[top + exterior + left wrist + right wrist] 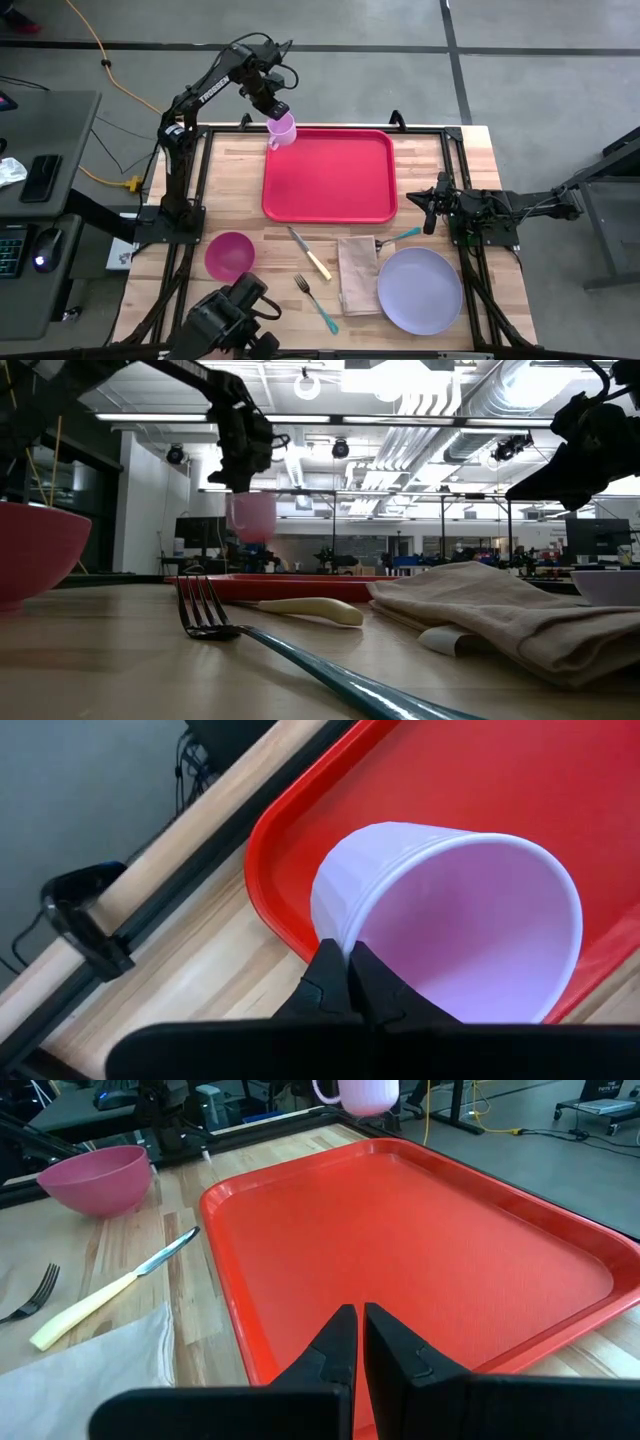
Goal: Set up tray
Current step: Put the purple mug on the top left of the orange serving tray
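Pinching the rim of a pale lavender plastic cup [282,131], the left gripper [275,110] hung over the far left corner of the large flat red plastic tray [330,175], which lay at the table's far middle. At the tray's right edge, the right gripper [432,203] waited with fingers pressed together. That tray looked light, stiff and slick, best gripped by its low raised rim. The low and right wrist views showed the cup clear above the tray; only the left wrist view showed the pinch.

On the worktop [470,150] lie a pink bowl [229,255], a knife [310,254], a fork [316,301], a folded napkin [358,274] and a lavender plate [420,290]. A teal handle [405,235] shows between napkin and plate.
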You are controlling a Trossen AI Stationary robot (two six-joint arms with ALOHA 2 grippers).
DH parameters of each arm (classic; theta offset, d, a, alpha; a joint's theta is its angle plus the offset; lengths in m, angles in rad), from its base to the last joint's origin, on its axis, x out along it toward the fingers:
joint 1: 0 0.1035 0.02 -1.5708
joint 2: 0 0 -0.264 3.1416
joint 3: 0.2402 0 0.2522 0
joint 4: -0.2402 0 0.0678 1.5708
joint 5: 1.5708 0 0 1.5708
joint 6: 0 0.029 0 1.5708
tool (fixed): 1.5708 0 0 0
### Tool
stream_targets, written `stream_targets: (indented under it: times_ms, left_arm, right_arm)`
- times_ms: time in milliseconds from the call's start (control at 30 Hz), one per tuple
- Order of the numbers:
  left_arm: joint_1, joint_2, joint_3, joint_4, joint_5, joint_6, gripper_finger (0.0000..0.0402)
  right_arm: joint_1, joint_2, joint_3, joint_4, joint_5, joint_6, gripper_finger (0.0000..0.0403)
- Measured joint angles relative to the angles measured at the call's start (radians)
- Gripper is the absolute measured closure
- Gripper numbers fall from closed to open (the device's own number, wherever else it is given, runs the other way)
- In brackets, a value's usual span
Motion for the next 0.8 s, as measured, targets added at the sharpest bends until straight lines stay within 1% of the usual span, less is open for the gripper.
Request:
stream_targets:
  times_ms: [233, 433, 800]
  left_arm:
    - [0.001, 0.050, 0.000, 0.013, 0.006, 0.018, 0.0391]
    - [0.001, 0.051, 0.000, 0.058, 0.006, 0.020, 0.0391]
    - [0.001, 0.051, 0.000, 0.055, 0.005, 0.019, 0.0391]
  right_arm:
    - [0.000, 0.000, 0.000, 0.000, 0.000, 0.000, 0.0402]
    - [0.000, 0.000, 0.000, 0.000, 0.000, 0.000, 0.0402]
    - [0.000, 0.000, 0.000, 0.000, 0.000, 0.000, 0.0402]
